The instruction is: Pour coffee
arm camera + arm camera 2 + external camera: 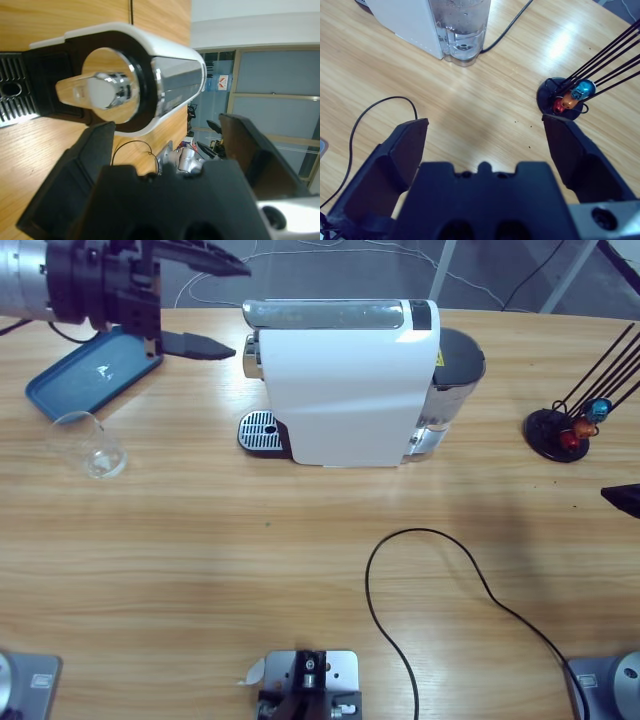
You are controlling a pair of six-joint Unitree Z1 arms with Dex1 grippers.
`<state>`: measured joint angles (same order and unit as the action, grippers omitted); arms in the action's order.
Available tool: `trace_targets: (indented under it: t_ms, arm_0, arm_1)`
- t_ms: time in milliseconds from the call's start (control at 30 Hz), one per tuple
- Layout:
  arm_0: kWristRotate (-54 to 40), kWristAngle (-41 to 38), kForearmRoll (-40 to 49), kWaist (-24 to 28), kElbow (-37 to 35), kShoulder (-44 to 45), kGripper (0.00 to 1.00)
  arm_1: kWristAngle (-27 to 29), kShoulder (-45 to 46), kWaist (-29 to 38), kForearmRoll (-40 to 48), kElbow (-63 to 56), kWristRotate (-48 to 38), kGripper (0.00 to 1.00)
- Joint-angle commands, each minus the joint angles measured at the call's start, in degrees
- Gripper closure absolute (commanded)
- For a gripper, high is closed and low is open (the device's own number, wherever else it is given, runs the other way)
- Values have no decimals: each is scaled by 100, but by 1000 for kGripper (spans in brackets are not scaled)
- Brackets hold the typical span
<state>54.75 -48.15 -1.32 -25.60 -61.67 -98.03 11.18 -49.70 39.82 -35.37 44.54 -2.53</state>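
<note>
Coffee machine: a white, box-shaped capsule coffee machine (345, 385) with a chrome lid stood upright at the middle back of the light wooden tabletop (200, 570). Its chrome spout (102, 90) faced the left arm.
Drip grate: a small dark metal drip grate (261, 430) sat at the foot of the machine, under the spout, and nothing stood on it.
Glass: a small clear drinking glass (92, 443) stood on the tabletop well to the left of the machine, just beside a blue plastic tray (85, 375).
Handling of the glass: it looked light, stiff, smooth and fragile, so it would probably slip under a weak pinch and crack under a hard one. I judged the best hold to be across the side wall, near the middle of its height, keeping it upright.
Left end effector: the black left end effector (205, 305) hung above the tabletop near the front of the machine, its jaws spread wide and holding nothing.
Right end effector: the black right end effector (482, 145) was over the right side of the tabletop, also spread apart and empty; only its tip showed in the high view.
Other things: a black wire capsule stand (560, 432) with blue, orange and red capsules stood at the right, and a black power cable (440, 570) lay in a loop in front.
Progress: by my judgement the glass was not yet under the spout.
</note>
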Motion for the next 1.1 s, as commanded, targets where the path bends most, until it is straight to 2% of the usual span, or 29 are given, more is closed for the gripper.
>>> trace_targets:
  t_ms: [33,367,500,667,733,800,867,967,1000,1100]
  arm_0:
    - [-135,-204,-79,37,-56,-345,266]
    - [-300,-174,-79,30,-148,-570,278]
    - [-385,-151,-79,11,-206,-568,510]
    - [-413,-132,-79,11,-214,-605,524]
    - [-444,-125,-79,11,-216,-628,654]
    - [-473,-109,-79,11,-223,-640,722]
    - [-474,-107,-79,11,-237,-670,770]
    - [-488,-132,-79,11,-264,-707,781]
    - [-504,-125,-79,2,-276,-718,881]
    - [-545,-109,-79,2,-293,-730,921]
  arm_1:
    - [77,-75,44,-32,-35,-54,0]
    - [59,-40,44,-32,-44,-54,0]
    - [59,-40,44,-32,-48,-54,0]
    - [51,-31,46,-32,-51,-54,0]
    - [51,-33,44,-32,-51,-54,0]
    - [51,-47,44,-32,-51,-54,0]
    - [51,-37,44,-32,-49,-54,0]
    - [45,-31,44,-32,-51,-54,0]
    - [45,-31,44,-30,-51,-54,0]
    - [42,-31,44,-32,-51,-54,0]
